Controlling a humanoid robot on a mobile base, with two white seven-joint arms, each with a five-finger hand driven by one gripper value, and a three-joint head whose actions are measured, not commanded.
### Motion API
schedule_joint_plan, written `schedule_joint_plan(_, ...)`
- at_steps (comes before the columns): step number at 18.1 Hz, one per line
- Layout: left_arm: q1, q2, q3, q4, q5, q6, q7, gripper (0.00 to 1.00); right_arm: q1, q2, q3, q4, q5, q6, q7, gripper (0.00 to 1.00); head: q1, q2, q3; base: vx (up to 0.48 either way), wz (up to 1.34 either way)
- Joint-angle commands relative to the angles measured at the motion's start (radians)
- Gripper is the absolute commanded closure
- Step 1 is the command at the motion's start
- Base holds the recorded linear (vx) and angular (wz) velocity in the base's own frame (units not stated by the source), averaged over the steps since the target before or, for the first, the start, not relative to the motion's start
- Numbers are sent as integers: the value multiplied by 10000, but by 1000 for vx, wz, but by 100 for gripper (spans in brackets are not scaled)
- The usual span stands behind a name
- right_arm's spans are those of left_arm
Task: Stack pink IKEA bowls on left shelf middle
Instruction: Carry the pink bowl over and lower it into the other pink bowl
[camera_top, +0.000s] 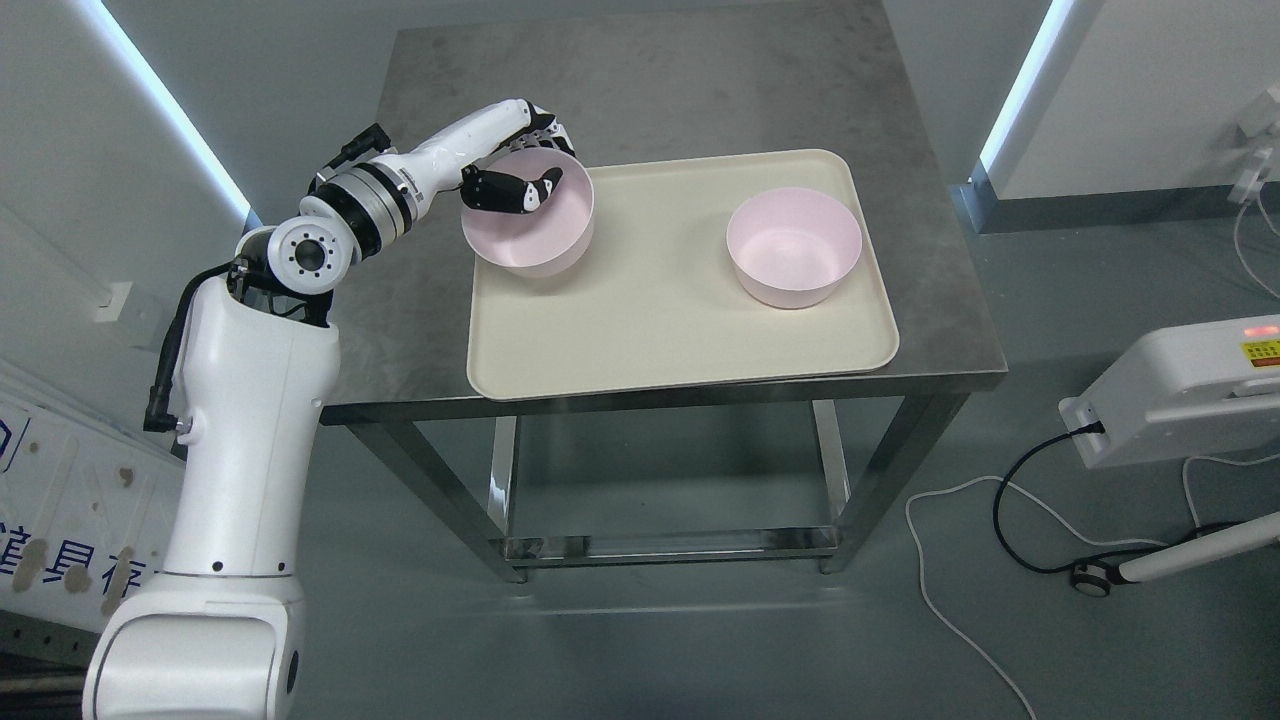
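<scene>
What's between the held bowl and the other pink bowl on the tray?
Head view: only bare beige tray between the held bowl and the right bowl.

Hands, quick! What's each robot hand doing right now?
Left hand: closed on the rim of the tilted left bowl, thumb inside.
Right hand: not in view.
</scene>
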Motion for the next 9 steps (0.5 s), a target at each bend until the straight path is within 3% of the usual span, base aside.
schedule_joint_plan(1, -799, -1717, 192, -498, 172, 46, -358, 99, 0, -175, -46, -175, -15, 1, 18, 0, 0, 0, 0, 0, 0)
schedule_joint_plan(2, -967, -1717, -97, -590, 187, 92, -480, 99, 0, -175, -46, -175, -15, 1, 18, 0, 0, 0, 0, 0, 11)
schedule_joint_plan(7, -1353, -1717, -4310, -545, 661, 138, -85, 99, 0, -175, -46, -175, -15, 1, 18, 0, 0, 0, 0, 0, -2)
schedule_joint_plan(9, -1368, -1717, -5204, -453, 815, 153, 360, 99, 0, -175, -46, -175, -15, 1, 18, 0, 0, 0, 0, 0, 0)
